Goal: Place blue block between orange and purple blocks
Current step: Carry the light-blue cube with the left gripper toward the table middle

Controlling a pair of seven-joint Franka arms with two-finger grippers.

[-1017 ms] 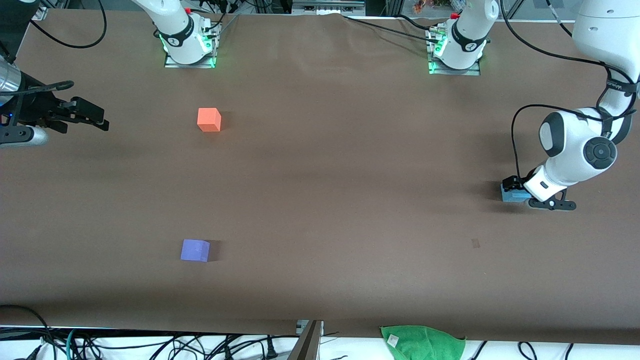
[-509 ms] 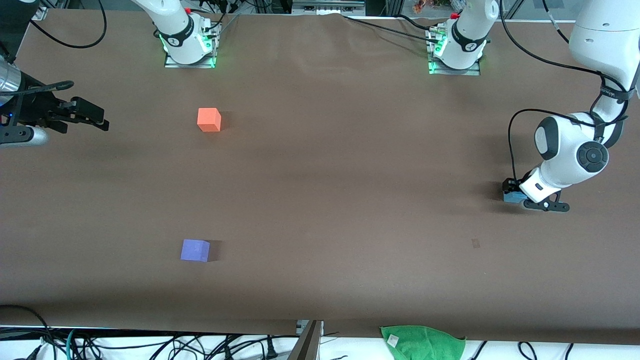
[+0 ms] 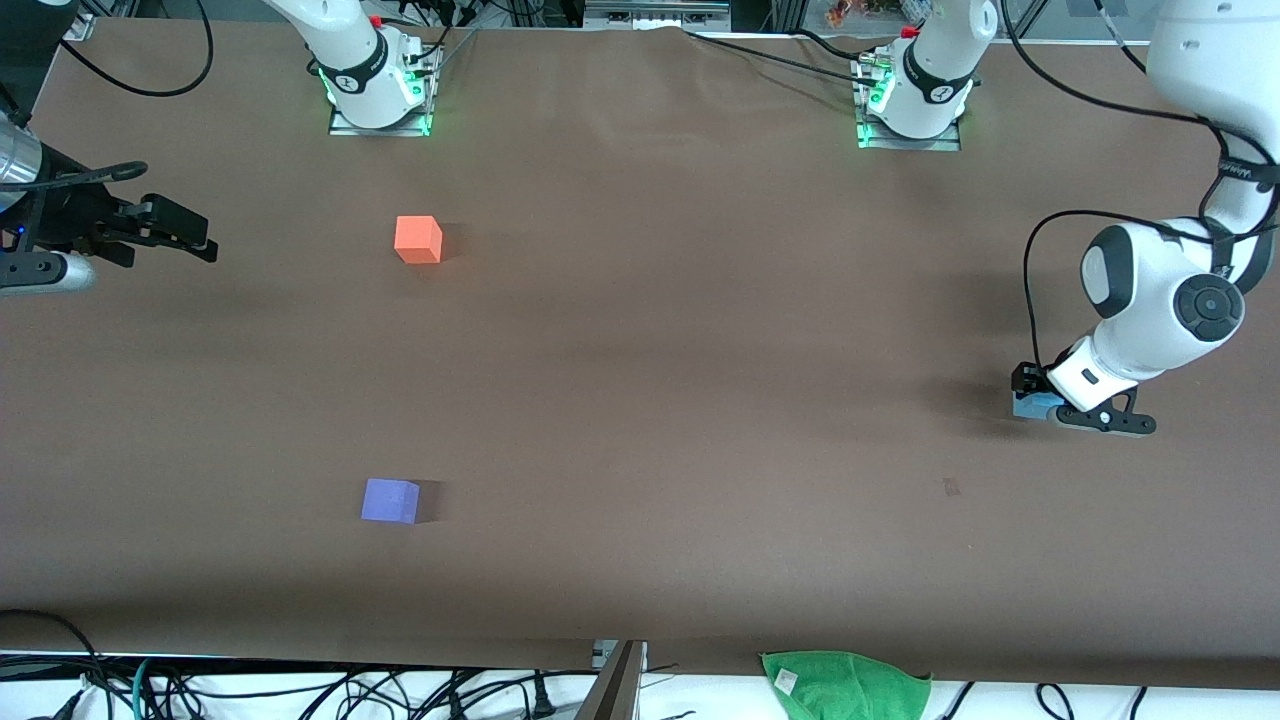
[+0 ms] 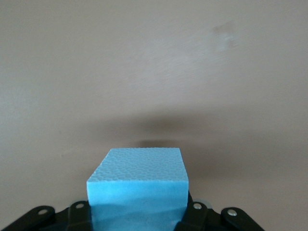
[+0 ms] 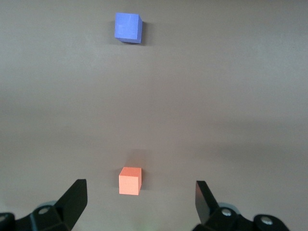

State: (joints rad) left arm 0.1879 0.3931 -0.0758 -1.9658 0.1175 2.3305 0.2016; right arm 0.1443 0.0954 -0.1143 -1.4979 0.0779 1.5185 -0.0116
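Blue block (image 4: 138,185): pinched in left gripper (image 3: 1040,398), low at the left arm's end of the table.
Right gripper (image 5: 139,199): fingers spread, waiting above table edge.
Orange block (image 3: 418,239): farther from camera.
Purple block (image 3: 390,500): nearer.

Setting: robotics lab, test bench. A wide table (image 3: 640,330) carries a plain brown cover. Two white arm bases (image 3: 375,80) (image 3: 915,95) are bolted to metal plates along one edge, each lit green at the foot. Black cables (image 3: 150,80) run loose from the bases across the cover and off the table. More cables (image 3: 300,690) lie tangled on the white floor strip at the edge nearest the front camera, beside a green cloth (image 3: 848,682). Metal framing and equipment (image 3: 655,14) line the edge by the bases. On the cover lie only plain foam cubes, orange (image 3: 418,240) and purple (image 3: 390,500).
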